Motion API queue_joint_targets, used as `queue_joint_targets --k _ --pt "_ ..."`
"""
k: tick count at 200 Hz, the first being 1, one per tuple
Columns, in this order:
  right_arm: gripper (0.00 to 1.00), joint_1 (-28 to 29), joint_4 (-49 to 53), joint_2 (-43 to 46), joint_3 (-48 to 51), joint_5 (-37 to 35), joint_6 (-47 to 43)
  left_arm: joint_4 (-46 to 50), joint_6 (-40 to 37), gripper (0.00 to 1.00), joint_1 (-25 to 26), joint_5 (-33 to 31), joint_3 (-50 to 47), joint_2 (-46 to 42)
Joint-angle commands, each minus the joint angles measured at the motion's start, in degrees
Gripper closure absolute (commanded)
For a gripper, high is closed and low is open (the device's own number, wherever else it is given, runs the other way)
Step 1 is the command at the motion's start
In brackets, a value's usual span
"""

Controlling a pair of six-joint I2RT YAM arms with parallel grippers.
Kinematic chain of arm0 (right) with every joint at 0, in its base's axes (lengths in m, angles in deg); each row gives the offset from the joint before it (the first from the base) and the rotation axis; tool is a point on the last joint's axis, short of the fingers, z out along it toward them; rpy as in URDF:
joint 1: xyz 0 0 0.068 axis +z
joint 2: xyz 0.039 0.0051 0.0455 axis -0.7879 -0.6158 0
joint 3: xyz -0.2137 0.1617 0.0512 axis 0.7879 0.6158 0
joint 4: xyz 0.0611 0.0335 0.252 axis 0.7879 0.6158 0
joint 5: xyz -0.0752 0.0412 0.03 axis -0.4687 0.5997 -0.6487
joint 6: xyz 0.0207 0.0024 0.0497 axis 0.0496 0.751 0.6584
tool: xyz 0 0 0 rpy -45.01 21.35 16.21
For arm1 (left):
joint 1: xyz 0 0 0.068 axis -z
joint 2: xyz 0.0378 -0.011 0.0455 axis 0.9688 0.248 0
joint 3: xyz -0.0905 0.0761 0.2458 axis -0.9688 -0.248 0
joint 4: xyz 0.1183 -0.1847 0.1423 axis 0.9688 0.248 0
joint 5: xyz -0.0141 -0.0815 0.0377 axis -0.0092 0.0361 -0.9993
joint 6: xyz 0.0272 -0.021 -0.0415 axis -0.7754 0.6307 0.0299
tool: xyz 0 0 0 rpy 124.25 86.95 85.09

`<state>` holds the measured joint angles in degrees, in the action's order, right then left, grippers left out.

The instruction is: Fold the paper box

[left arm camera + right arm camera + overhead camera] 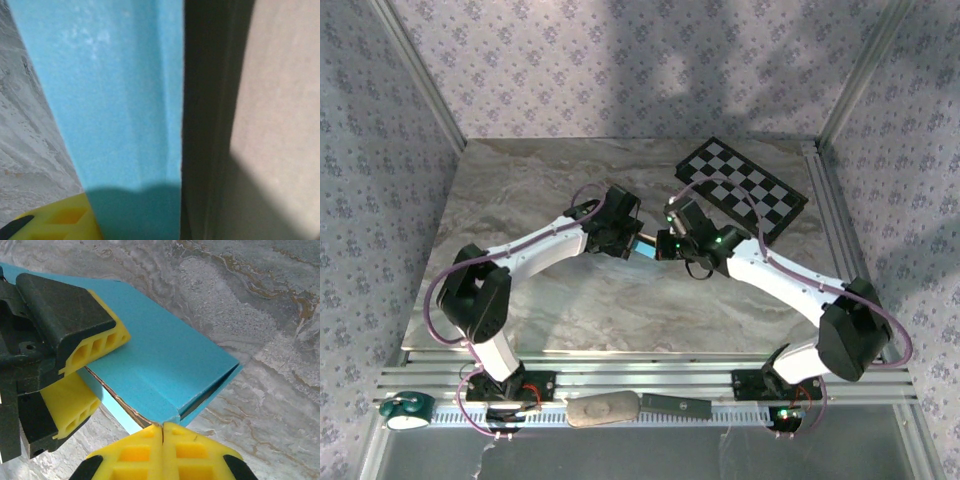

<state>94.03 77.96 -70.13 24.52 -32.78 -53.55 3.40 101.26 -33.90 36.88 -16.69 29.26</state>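
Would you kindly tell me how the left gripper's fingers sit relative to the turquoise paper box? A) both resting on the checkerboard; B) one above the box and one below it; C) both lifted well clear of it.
B: in the right wrist view the left gripper has one yellow finger lying on top of the paper box and the other beneath it.

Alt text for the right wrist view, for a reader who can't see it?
A partly folded turquoise paper box is seen against a grey marbled table, its right end gaping open. The left gripper grips its left end, one black-and-yellow finger above and one below. The right gripper, yellow fingers shut together, meets the box's near corner.
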Motion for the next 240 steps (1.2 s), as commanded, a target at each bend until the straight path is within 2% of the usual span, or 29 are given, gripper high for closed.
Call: queue_joint_targets --k 1,130,240 --pt "1.00 0.2 -3.4 2.2 1.4 -3.5 5.4 0.9 1.9 0.50 -0.4 -0.1 2.2 1.7" --pt "1.00 1.0 -12.0 3.3 8.0 -7.2 9.2 0.7 5.3 0.54 -1.7 -0.4 3.2 1.7" --pt "1.00 1.6 -25.3 5.9 16.6 -8.7 8.2 0.1 6.9 0.57 -2.6 0.4 3.7 2.8"
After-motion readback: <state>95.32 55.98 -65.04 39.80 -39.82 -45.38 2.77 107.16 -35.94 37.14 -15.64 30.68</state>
